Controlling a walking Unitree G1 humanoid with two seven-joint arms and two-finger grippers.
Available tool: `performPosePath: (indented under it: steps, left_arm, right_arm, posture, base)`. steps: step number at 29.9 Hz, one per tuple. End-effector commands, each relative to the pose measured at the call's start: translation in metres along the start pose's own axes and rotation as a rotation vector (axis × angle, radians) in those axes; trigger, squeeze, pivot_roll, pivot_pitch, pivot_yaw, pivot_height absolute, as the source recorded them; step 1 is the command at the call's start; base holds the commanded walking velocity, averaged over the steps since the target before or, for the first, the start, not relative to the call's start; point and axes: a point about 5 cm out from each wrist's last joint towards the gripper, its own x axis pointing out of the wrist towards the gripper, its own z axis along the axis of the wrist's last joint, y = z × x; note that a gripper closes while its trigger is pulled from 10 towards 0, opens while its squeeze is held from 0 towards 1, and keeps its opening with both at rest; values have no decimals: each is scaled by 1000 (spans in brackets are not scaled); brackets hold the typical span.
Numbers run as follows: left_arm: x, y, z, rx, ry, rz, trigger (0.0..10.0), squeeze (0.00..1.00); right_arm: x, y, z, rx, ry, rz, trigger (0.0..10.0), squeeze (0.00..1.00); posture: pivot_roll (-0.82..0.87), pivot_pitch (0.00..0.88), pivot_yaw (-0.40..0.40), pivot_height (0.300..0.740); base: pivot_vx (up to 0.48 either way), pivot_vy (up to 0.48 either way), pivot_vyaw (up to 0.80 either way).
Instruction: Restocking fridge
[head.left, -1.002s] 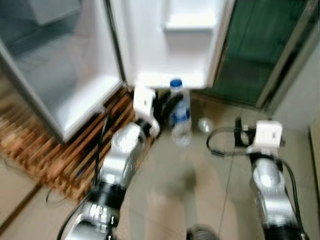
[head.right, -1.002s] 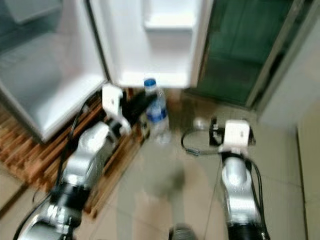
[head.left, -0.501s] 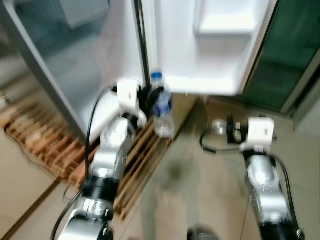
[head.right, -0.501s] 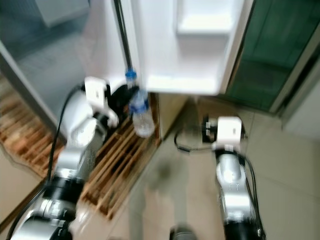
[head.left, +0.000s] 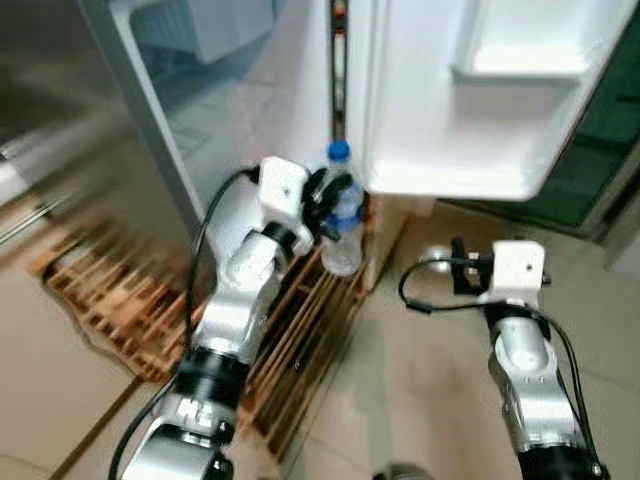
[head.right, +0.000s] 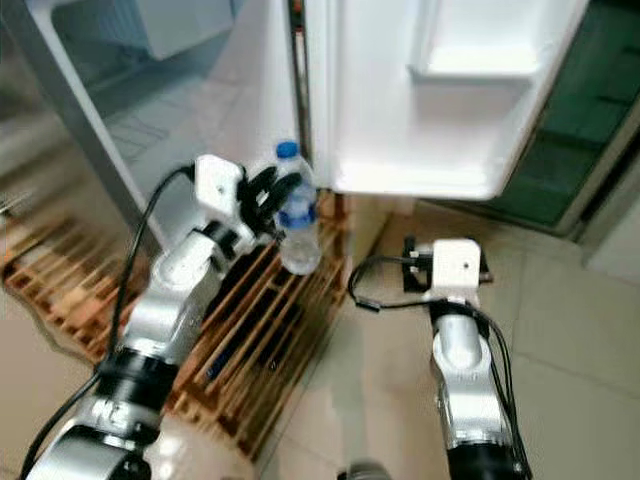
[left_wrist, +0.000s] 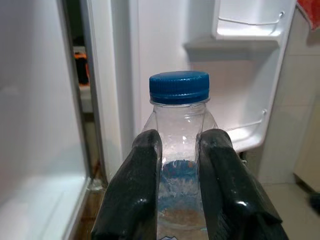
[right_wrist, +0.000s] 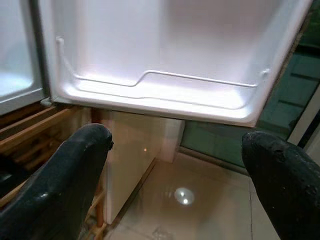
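Observation:
A clear water bottle (head.left: 343, 224) with a blue cap (left_wrist: 179, 87) and blue label is held upright by my left gripper (head.left: 325, 200), shut on the bottle below its neck (left_wrist: 178, 150). It hangs just before the hinge gap between the open white fridge door (head.left: 470, 110) and the fridge body (head.left: 230, 110). My right gripper (right_wrist: 175, 165) is open and empty, low over the floor below the door's bottom shelf (right_wrist: 160, 92). The right arm (head.left: 520, 330) stays in front of the door.
The fridge stands on a wooden slatted pallet (head.left: 130, 310) whose edge runs beside my left arm. Tiled floor (head.left: 420, 380) lies under the right arm. A dark green door (head.left: 610, 120) is behind on the right. A steel surface (head.left: 60, 130) fills the left.
The camera has swung left and closer to the fridge. My left arm has carried the bottle nearer the fridge opening. The right gripper stays open and low.

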Motion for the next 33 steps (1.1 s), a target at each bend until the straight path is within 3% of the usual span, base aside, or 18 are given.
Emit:
performPosePath:
  steps: [1,18,24,27,30,31,33]
  left_arm:
    - [2,7,10,11,-33,22,10000,0]
    - [4,11,6,17,-8,59,10000,0]
    - [4,6,9,11,-26,27,10000,0]
    - [2,2,18,-24,-81,-8,10000,0]
    - [3,0,19,-26,-65,-19,10000,0]
    - [5,-5,21,19,-48,-41,10000,0]
    - [9,-11,26,31,-67,-61,10000,0]
  right_arm:
    - [0,1,3,1,-17,1,10000,0]
    - [-1,5,2,-3,-14,17,10000,0]
    - [-2,5,1,-2,-11,19,10000,0]
    - [-3,5,0,-4,-9,17,10000,0]
    - [-4,4,-1,-5,-8,18,10000,0]
    - [-4,4,-1,-7,-7,18,10000,0]
    - [-4,4,-1,-7,-6,20,10000,0]
  posture:
    - [-244,0,68,716]
    - [-238,0,69,716]
    - [-240,0,74,716]
    - [-242,0,74,716]
    - [-242,0,73,716]
    - [-242,0,73,716]
    - [-242,0,73,716]
  base:
    - [262,-401,0]
    - [278,-388,0]
    - [298,-373,0]
    - [299,-372,0]
    - [286,-104,0]
    - [0,0,0]
    - [0,0,0]
